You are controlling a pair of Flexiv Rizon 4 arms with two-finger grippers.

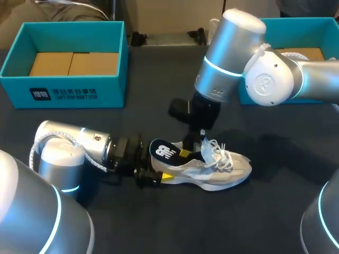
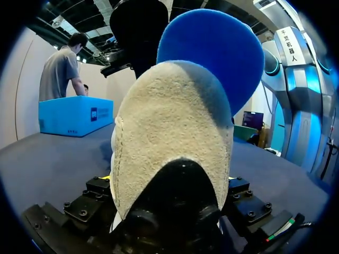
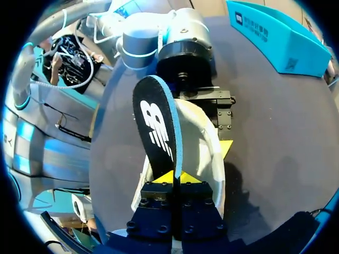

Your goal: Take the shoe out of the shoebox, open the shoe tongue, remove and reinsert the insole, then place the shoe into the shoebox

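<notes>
Cream suede lace-up shoe [image 1: 212, 172] lies sole-down on the dark table [image 1: 159, 69], its heel clamped between the left gripper's [image 1: 158, 176] fingers, while the right gripper's [image 3: 174, 179] closed tips pinch one black, blue-backed foam insole [image 3: 156, 127] standing out of it; only the left wrist view shows the blue back, and only the head view shows both teal cardboard shoeboxes [image 1: 63, 90] [image 1: 307, 22].

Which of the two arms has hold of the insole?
The right end effector, pinching the insole; the left end effector grips the shoe by its heel.
</notes>
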